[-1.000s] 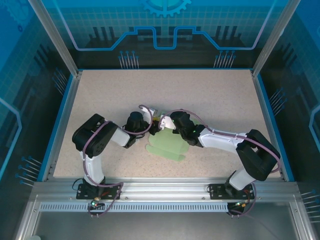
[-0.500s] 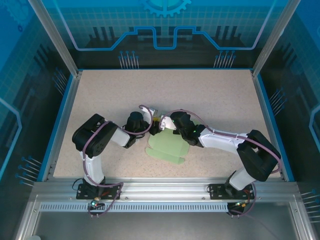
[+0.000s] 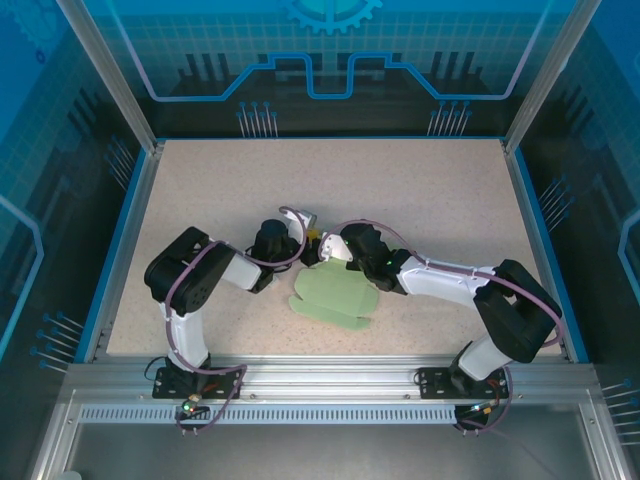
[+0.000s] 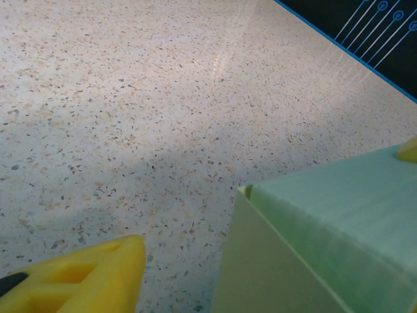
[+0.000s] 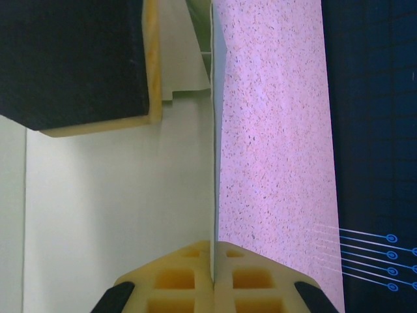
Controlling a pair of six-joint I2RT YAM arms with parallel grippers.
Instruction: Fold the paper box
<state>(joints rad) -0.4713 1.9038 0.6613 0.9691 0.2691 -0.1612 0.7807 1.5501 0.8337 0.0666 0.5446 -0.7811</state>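
— Mint-green card under both wrists: is that the paper box [image 3: 332, 297]?

— Yes. From the overhead camera I see it standing partly folded up on the speckled table [image 3: 420, 190], with rounded tabs along its near edge. Both wrists meet at its far edge.

— How does the right gripper [image 3: 325, 256] stand?

— Clamped on the box. On my right wrist camera the two yellow fingers [image 5: 176, 280] press together with a thin upright edge of the card pinched between them. The pale panel spreads to one side of that edge, bare table to the other.

— And the left gripper [image 3: 308, 243]?

— Its jaws stand apart, at the box's far left corner. On my left wrist camera one yellow finger [image 4: 85, 280] sits low on the left, clear of the box, with speckled table showing in the gap. A sliver of the other finger [image 4: 409, 150] peeks over the box's raised panel on the right. So a corner of the box stands between the jaws. Whether that far finger touches the card I cannot tell.

— What does each camera give you that the others don't?

— Overhead gives me the box's whole outline, but the fingertips at its far edge are too small and crowded there for me to judge any gap. The wrist cameras give me the jaws up close against the card.
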